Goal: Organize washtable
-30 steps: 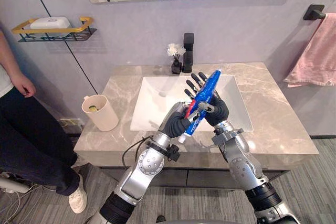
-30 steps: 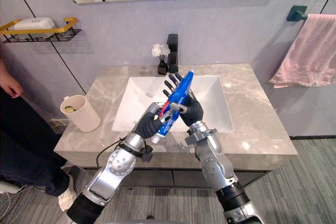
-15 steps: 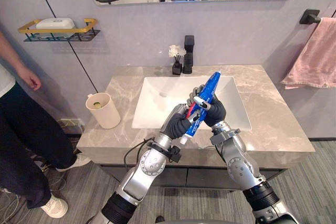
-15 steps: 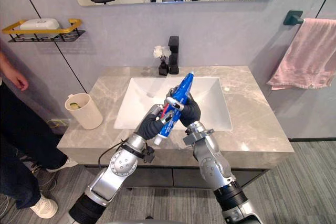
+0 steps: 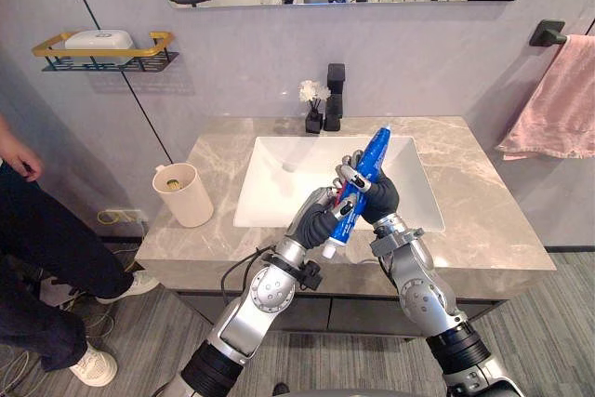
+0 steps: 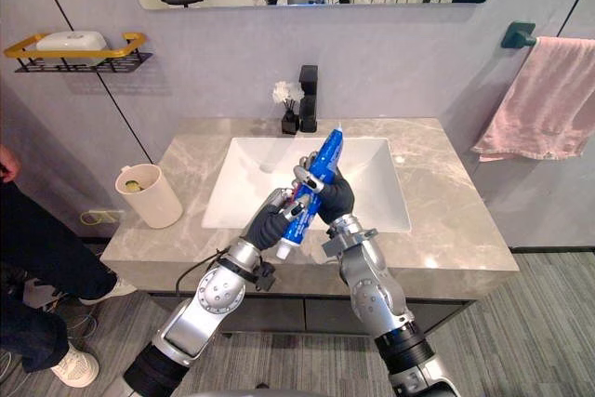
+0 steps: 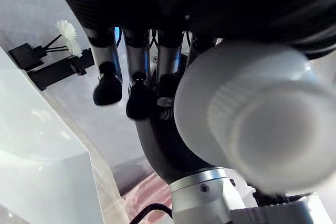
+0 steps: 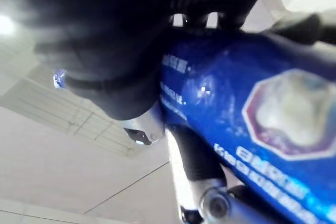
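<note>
Two robot hands share one blue toothpaste tube [image 5: 374, 148], holding it in the air over the front rim of the white washbasin [image 5: 279, 183]. The tube is tilted, its white cap [image 7: 262, 129] pointing down toward the front edge of the grey marble countertop [image 5: 474, 211] and its flat crimped end pointing up toward the back wall. The left hand [image 5: 314, 220] is curled round the lower part just above the cap, with the cap sticking out below its fingers [image 7: 110, 85]. The right hand [image 5: 379, 197] is wrapped round the middle of the tube, its thumb across the front face and its fingers curled round from behind while the upper third stands clear above them. The two hands touch along the tube.

A beige cup [image 5: 184, 197] stands on the left part of the countertop, well apart from the hands. At the back edge are a black faucet [image 5: 335, 90] and, just beside it, a small black vase of white flowers [image 5: 313, 118]. A gold-railed wall shelf [image 5: 139, 44] carries a white soap dish [image 5: 90, 40]; a pink towel [image 5: 558, 99] hangs at right. A person [image 5: 37, 248] stands at the left edge.
</note>
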